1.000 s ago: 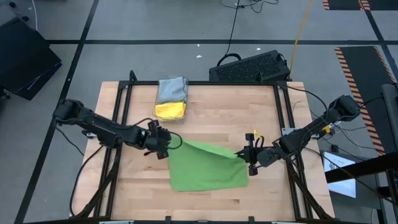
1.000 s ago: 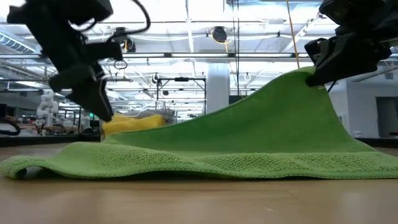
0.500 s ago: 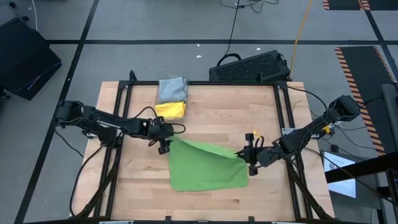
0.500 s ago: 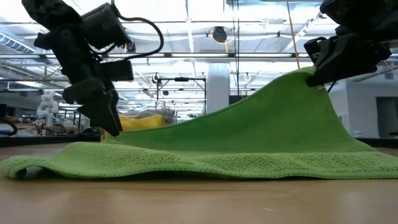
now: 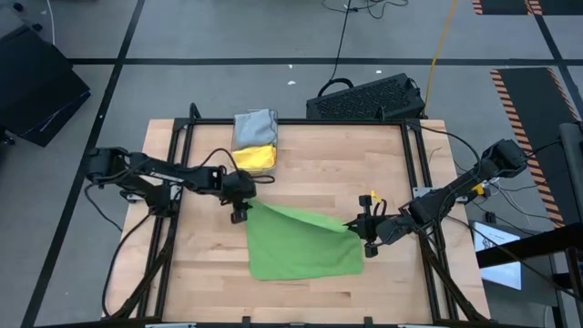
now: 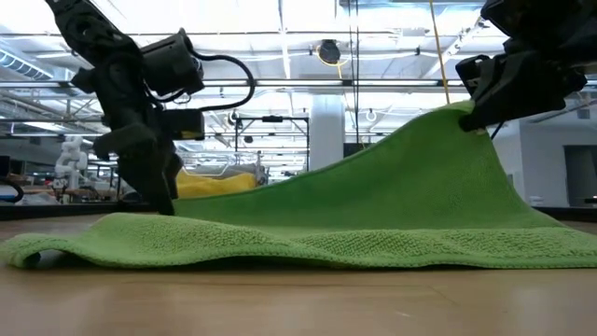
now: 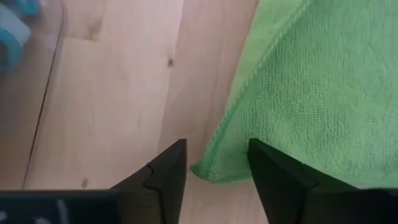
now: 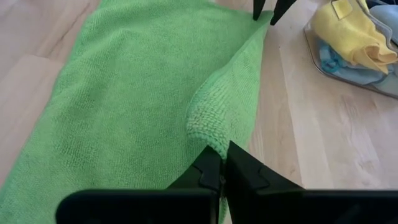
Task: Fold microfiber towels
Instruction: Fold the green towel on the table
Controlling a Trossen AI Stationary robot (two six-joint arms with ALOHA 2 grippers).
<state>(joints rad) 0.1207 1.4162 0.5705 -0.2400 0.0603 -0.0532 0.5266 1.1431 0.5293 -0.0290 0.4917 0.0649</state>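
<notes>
A bright green microfiber towel point(image 5: 305, 244) lies spread on the wooden table, its far right corner raised. My right gripper point(image 5: 363, 239) is shut on that raised corner. My left gripper point(image 5: 240, 217) stands open over the towel's far left corner point(image 7: 208, 169), which lies flat on the table. In the left wrist view that corner sits between the two fingers, with the cloth running on under the right one. More towels, yellow point(image 5: 252, 158) and grey point(image 5: 256, 126), lie in a clear bin at the far left. My right gripper pinches the towel's far right corner point(image 8: 206, 134) between its two shut fingers, coming from the table's right and slanting down. The corner is lifted clear of the table. From it the cloth slopes down in a ridge point(image 6: 392, 159) to the part lying flat.
The clear plastic bin point(image 8: 323, 59) stands just beyond my left gripper, near the table's far edge. A black case point(image 5: 366, 97) lies on the floor behind the table. Bare wood point(image 5: 337, 173) stretches between the towel and the far edge.
My left gripper has swung toward the towel's far left corner, sinking and tipping more steeply downward until its fingers stand over that corner. My right gripper has kept still with the raised corner, and the towel has kept its shape.
</notes>
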